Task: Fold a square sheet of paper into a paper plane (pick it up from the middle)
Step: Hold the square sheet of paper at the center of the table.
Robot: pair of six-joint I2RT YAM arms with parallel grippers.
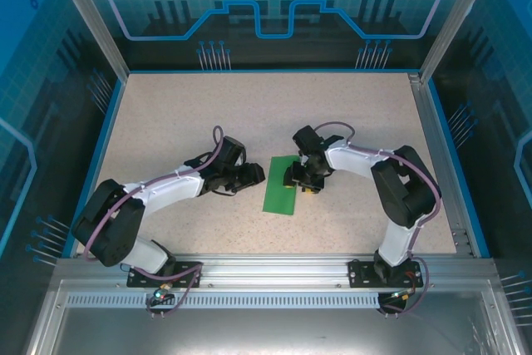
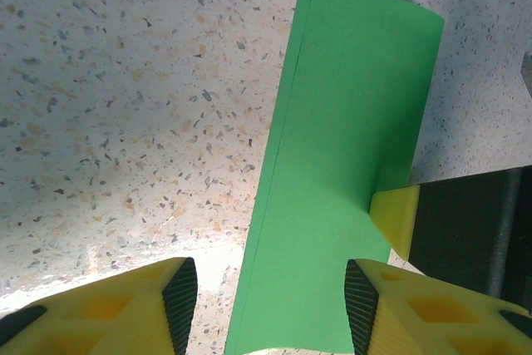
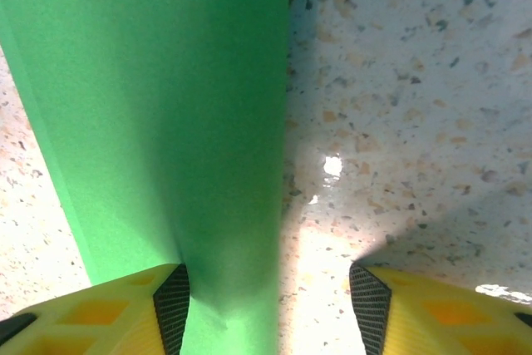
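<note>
Jaws: apart on the left gripper (image 2: 270, 293) and on the right gripper (image 3: 270, 301) alike; neither is clamped on anything.
Left side: the paper (image 2: 349, 147) runs down between the two pads (image 2: 181, 293), flat, with a sliver of bare table between its long edge and one pad.
Right side: one fingertip (image 2: 392, 215) touches the paper at its other long edge; the second finger stands over bare table.
Paper: green, folded to a narrow strip, doubled layers showing along one long edge. It lies flat on the table (image 1: 166, 122), midway between the grippers. No point or wings yet.
Reason, as I read it: the two stand at opposite sides so one can pin the paper while the other works an edge or a crease.
Reach: both arms (image 1: 170, 187) bend inward from the near edge, wrists low over the paper.
Stage: early, I'd say; most folds are yet to come.
</note>
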